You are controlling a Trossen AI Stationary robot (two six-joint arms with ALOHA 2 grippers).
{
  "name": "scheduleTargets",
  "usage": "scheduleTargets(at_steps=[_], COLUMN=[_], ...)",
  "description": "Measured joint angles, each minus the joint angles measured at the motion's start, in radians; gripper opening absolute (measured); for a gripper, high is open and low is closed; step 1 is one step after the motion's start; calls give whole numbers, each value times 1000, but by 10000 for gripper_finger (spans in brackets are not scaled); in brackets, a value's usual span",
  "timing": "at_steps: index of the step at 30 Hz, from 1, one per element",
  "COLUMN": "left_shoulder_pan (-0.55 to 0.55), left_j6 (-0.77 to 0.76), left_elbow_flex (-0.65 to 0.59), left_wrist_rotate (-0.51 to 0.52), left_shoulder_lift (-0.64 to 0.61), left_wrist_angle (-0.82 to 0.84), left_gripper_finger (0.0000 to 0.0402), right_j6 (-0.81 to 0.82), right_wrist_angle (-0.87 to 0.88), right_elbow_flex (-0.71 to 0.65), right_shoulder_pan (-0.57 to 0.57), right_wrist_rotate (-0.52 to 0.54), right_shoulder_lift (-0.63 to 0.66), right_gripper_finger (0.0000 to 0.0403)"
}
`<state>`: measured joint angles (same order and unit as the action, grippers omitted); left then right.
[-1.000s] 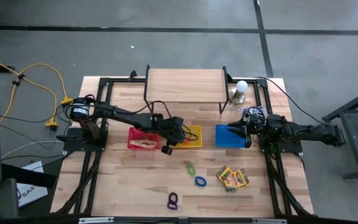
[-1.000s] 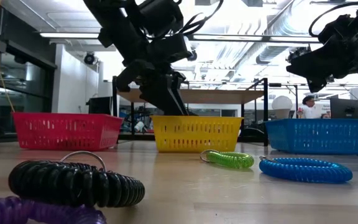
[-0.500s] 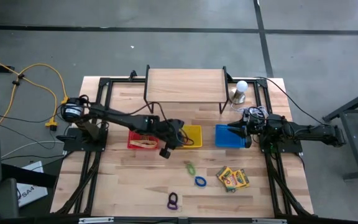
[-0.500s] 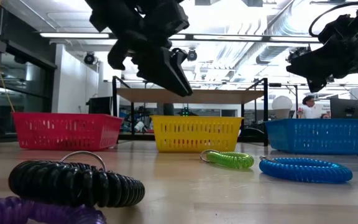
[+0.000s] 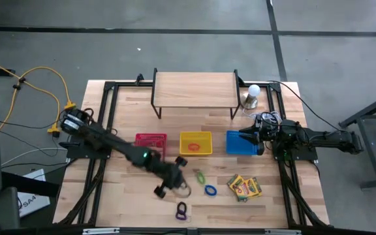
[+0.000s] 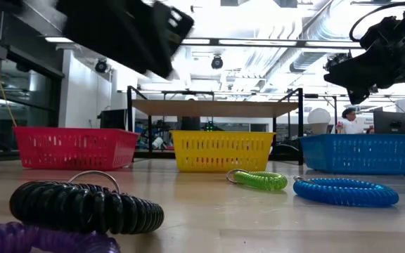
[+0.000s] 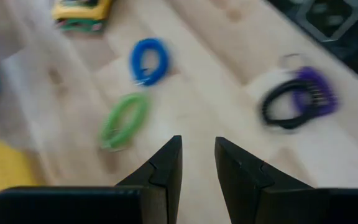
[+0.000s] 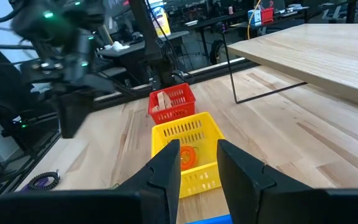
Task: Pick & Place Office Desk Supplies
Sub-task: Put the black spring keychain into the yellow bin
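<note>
My left gripper (image 5: 180,186) (image 7: 197,163) hangs open above bare table between the baskets and the near edge, nothing between its fingers. Beyond it lie a green coil ring (image 7: 124,119) (image 5: 200,175), a blue one (image 7: 149,60) (image 5: 210,190) and a black and purple pair (image 7: 297,99) (image 5: 181,209), all flat on the wood. Crayon boxes (image 5: 243,187) lie to the right. My right gripper (image 5: 250,136) (image 8: 197,165) waits open over the blue basket (image 5: 239,145). The yellow basket (image 8: 188,146) holds an orange ring (image 8: 188,156); the red basket (image 8: 169,102) holds rubber bands.
A raised wooden shelf (image 5: 194,91) stands at the table's far side, with a white bulb (image 5: 253,94) and a tangle of white wire (image 5: 267,119) at the far right. Black frame rails (image 5: 103,163) run along both table sides. Bare wood lies near the left front.
My left gripper has come up out of the yellow basket and swung toward the table's near edge, ending above the wood close to the coil rings. The rings, boxes and baskets have stayed where they were.
</note>
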<state>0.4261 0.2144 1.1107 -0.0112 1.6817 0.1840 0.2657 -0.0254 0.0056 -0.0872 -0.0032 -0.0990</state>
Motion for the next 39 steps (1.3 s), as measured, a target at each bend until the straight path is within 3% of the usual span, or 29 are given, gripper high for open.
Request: scheduleTargets(at_steps=[6,10,20,29,39], left_shoulder_pan=[143,191,199,216,222], left_j6=[-85,-96,-107,-53,-6], left_elbow_flex=[0,0,2,2,2], left_wrist_rotate=[104,121,42,35,42], left_shoulder_lift=[0,0,96,177,180], left_wrist_angle=[-3,-10,-74,-186,-207], left_gripper_finger=[90,90,90,90,90], right_j6=[0,0,0,0,0], right_wrist_angle=[0,0,0,0,0], right_elbow_flex=[0,0,0,0,0], right_shoulder_pan=[0,0,0,0,0], right_wrist_rotate=[0,0,0,0,0], right_shoulder_lift=[0,0,0,0,0], right_gripper_finger=[94,94,94,94,94])
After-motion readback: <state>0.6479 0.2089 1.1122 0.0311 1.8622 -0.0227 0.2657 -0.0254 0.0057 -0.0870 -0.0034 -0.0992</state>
